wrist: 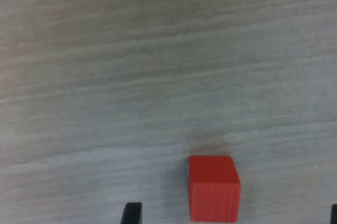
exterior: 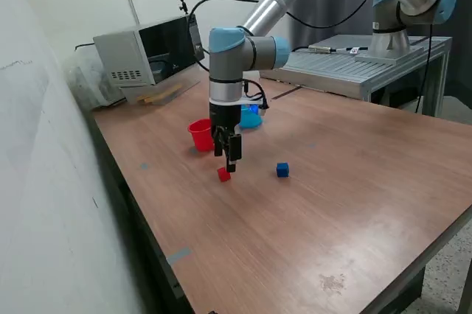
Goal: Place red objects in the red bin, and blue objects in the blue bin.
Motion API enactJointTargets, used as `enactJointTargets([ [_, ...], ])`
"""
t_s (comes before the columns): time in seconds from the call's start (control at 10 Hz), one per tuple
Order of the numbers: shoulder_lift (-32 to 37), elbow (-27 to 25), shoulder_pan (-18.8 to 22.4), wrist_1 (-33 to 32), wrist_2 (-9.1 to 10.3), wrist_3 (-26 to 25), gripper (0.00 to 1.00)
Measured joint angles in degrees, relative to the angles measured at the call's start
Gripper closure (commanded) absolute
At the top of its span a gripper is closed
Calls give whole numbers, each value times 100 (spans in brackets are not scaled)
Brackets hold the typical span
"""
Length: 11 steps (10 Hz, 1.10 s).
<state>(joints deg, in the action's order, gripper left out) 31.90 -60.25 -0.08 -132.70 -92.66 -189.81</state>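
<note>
Jaws of the gripper stand apart and hold nothing; in the wrist view two dark fingertips show at the lower edge of the picture with the red cube on the table between them, not touched by either as far as I can see. In the exterior view the gripper hangs just above this red cube, a little left of the middle of the frame. One blue cube lies on the table to the right of it, well apart. The red bin stands behind the gripper, toward the upper left, and the blue bin is partly hidden behind the arm. I see only one red and one blue cube; whether others are already inside the cups, I cannot tell. By my judgement, at least these two cubes are left to be sorted, and the red one is next.
</note>
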Motion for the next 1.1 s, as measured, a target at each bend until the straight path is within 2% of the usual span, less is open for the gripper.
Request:
enactJointTargets([
  [0.3,-157,136,0,-31,-12,-41,0],
  [0.4,-184,153,-4,-39,-14,-47,100],
  [1.1,-203,107,-59,-63,-9,-38,100],
])
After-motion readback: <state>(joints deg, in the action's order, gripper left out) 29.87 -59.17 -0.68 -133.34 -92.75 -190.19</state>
